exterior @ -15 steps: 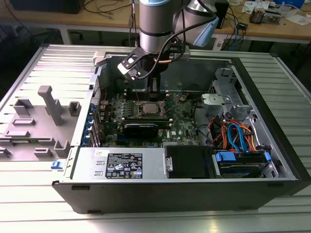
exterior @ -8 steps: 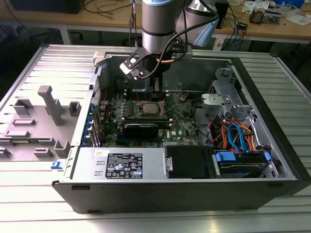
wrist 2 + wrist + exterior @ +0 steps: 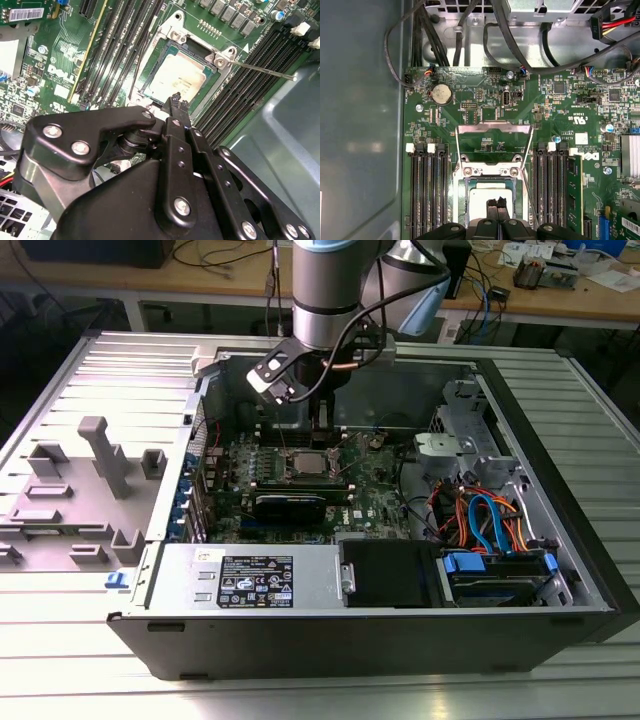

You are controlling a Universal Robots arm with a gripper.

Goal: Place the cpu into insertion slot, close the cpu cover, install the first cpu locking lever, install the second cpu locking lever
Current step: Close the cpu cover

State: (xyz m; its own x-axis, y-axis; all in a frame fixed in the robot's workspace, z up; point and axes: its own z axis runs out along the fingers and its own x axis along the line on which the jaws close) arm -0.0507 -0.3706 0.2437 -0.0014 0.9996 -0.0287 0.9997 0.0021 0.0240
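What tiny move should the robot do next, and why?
Probably shift the end effector toward the cpu cover to tip it down. The cpu already lies in the insertion slot, the cover stands open behind it, and the end effector is shut right above the chip.

Claw (image 3: 496,204) over seated cpu (image 3: 481,196)

One cpu (image 3: 480,196), one cpu cover (image 3: 494,129), one round coin battery (image 3: 440,93), one end effector (image 3: 496,202).

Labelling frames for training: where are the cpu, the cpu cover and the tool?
cpu (image 3: 481,195), first wrist view, its silver top.
cpu cover (image 3: 493,129), first wrist view, frame's outer bar.
tool (image 3: 496,202), first wrist view, between its fingertips.
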